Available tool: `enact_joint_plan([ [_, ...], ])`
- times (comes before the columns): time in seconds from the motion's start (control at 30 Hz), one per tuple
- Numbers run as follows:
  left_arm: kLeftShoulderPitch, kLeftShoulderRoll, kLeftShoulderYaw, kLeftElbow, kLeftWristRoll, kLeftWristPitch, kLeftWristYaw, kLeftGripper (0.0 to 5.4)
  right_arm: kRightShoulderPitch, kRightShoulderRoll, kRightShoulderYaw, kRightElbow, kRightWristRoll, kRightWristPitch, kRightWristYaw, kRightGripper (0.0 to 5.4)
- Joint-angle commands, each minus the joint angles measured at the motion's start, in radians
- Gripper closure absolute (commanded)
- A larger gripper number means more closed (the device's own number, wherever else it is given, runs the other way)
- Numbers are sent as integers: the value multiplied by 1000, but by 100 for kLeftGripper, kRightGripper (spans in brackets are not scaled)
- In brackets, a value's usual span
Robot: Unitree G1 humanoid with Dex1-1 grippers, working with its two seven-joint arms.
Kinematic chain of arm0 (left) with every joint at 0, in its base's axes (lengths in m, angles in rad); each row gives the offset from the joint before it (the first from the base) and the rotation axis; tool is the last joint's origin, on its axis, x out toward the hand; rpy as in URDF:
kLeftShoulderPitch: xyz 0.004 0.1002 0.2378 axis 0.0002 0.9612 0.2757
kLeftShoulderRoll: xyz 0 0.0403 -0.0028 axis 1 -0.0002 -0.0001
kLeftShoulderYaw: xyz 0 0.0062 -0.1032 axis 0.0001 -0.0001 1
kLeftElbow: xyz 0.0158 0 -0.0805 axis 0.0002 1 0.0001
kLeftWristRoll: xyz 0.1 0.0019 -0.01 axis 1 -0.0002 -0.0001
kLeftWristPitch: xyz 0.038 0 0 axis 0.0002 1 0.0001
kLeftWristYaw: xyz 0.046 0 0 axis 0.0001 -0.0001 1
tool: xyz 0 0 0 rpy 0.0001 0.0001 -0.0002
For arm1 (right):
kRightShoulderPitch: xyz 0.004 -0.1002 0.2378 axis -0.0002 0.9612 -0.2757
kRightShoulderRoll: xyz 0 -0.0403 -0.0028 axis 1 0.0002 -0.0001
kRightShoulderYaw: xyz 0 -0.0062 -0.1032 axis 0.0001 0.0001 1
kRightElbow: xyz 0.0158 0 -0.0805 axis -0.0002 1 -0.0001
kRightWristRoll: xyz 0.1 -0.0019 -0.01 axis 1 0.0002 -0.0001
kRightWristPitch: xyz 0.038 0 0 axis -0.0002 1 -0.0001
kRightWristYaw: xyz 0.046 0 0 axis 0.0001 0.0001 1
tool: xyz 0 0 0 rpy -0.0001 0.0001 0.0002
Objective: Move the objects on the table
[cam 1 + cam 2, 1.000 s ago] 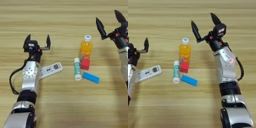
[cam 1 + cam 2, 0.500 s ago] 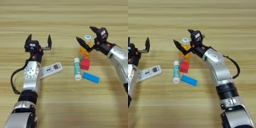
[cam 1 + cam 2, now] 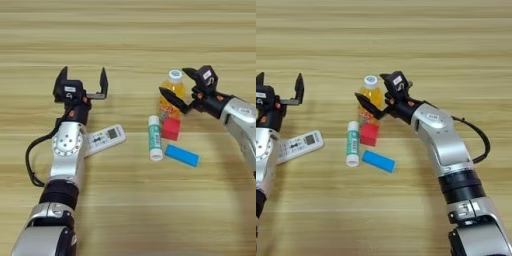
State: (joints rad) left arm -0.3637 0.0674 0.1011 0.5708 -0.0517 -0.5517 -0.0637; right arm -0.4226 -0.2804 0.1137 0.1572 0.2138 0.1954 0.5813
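Juice bottle (image 3: 370, 99) with the white cap stands upright near the middle of the table (image 3: 406, 35), and it is the thing I am working at now. Touching its base at the front is the red cube (image 3: 369, 134); the glue stick (image 3: 352, 144) lies just beside the cube on its left, and the flat blue block (image 3: 378, 161) lies a little nearer to me, close to both. The white remote (image 3: 104, 139) is apart from this group, on the left, partly under my left forearm. My right gripper (image 3: 182, 90) is at the right side of the bottle with its fingers spread wide, one finger reaching in front of the bottle body and the other up near the cap; I think nothing is pinched yet, though from above I cannot be sure whether a fingertip already touches the plastic. My left gripper (image 3: 82, 83) hovers beyond the remote and to its left, fingers also spread, holding nothing. The risk I judge from here: the bottle is tall and narrow, so a push from one finger before the other closes could tip it onto the cube and the glue stick, and the round stick would roll away. The lower finger could also knock the cube. No tray, box or other container is on the table, so nothing is held in one.
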Motion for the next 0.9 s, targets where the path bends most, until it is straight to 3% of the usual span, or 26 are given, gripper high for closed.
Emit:
enact_joint_plan([
  [0.03, 14, -7, -7, -17, 6, 9, 6, 0, -1, -6, 5, 31, -17, 12, 15, 95],
  [0.27, 19, -9, -8, -27, 9, 11, 7, 0, -1, 7, 14, 66, -23, 6, 40, 176],
  [0.63, 22, -12, -11, -31, 13, 10, 9, 0, 2, 22, 22, 66, -27, -5, 55, 183],
  [0.9, 29, -13, -18, -38, 10, 7, -3, 0, -28, 8, -8, -50, 15, 35, 70, 183],
])
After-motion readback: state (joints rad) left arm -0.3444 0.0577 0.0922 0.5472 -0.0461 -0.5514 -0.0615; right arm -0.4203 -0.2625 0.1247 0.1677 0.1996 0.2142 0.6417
